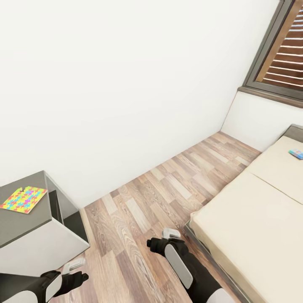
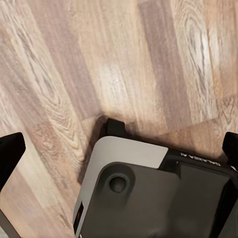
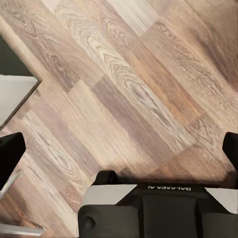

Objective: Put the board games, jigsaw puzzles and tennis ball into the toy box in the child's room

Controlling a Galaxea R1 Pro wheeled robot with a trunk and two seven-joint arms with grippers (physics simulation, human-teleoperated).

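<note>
Hanging low over the wood-plank floor [image 1: 168, 189], both arms sit at the near edge of the head view. The left gripper [image 1: 72, 266] has its pale fingers out over the boards, and the left wrist view shows its two dark fingertips [image 2: 11, 151] set wide apart with only bare flooring and the robot's base [image 2: 148, 193] between them, so it is spread and holds nothing. The right gripper [image 1: 170, 232] hangs just beside the near corner of the bed [image 1: 252, 219]; in the right wrist view its fingertips [image 3: 10, 151] likewise stand far apart over bare planks, holding nothing.

Boards run in long strips of mixed tan, grey-brown and pale tones with a strong swirling grain. At near left stands the lower dark grey cabinet section of the table [image 1: 21, 227], flat-topped with white sides and an open dark recess at its end. One jigsaw puzzle [image 1: 23, 199] lies flat on that grey top, a thin rectangle of yellow, pink, blue and orange interlocking pieces.

At right, the bed is a wide cream-beige mattress, smooth and matte, with a seam across it and a dark frame edge below. Far along it lies a small blue board game [image 1: 296, 154], flat on the mattress and partly cut by the picture's edge.

Beyond, plain white walls [image 1: 126, 84] meet at a corner, and a dark-framed window [image 1: 277, 63] with brown slatted blinds sits high at right.
</note>
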